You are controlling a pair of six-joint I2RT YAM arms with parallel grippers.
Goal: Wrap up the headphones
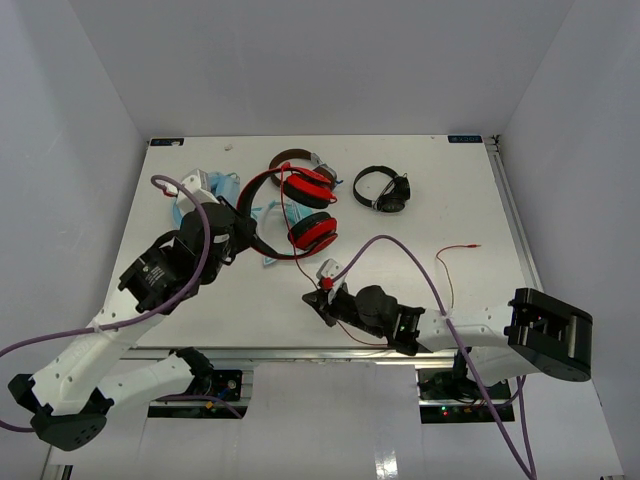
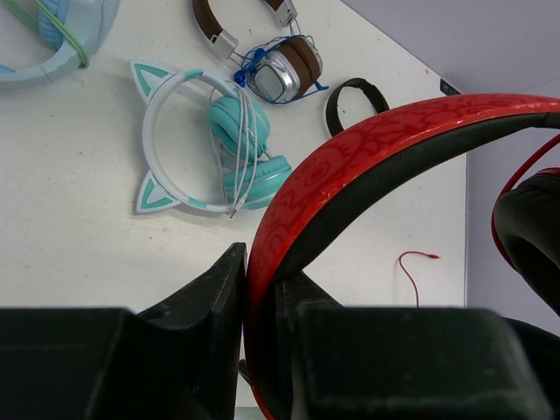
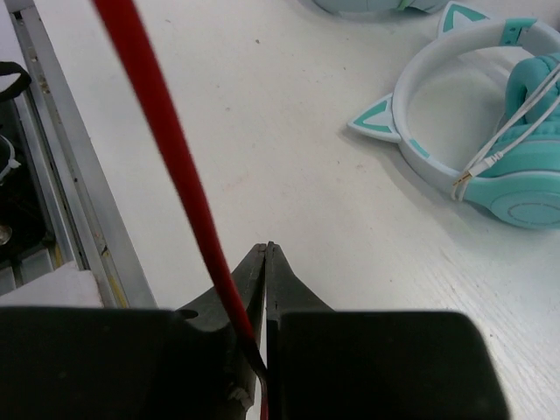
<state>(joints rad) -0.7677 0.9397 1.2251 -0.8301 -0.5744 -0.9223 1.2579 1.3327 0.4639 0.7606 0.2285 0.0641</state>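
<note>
The red headphones (image 1: 305, 210) with black pads are at the table's middle back. My left gripper (image 1: 243, 228) is shut on their red-and-black headband (image 2: 350, 166), which rises between my fingers in the left wrist view; a black ear pad (image 2: 534, 236) shows at the right edge. The thin red cable (image 1: 283, 225) runs from the cups down to my right gripper (image 1: 318, 292), which is shut on it. In the right wrist view the cable (image 3: 157, 131) goes taut up and left from the closed jaws. The cable's free end with the plug (image 1: 472, 246) lies on the table at the right.
Teal cat-ear headphones (image 2: 210, 140) lie under the held headband and also show in the right wrist view (image 3: 490, 131). Brown-banded silver headphones (image 1: 295, 157), small black headphones (image 1: 385, 188) and light blue headphones (image 1: 215, 185) lie at the back. The table's front rail (image 3: 61, 175) is near my right gripper.
</note>
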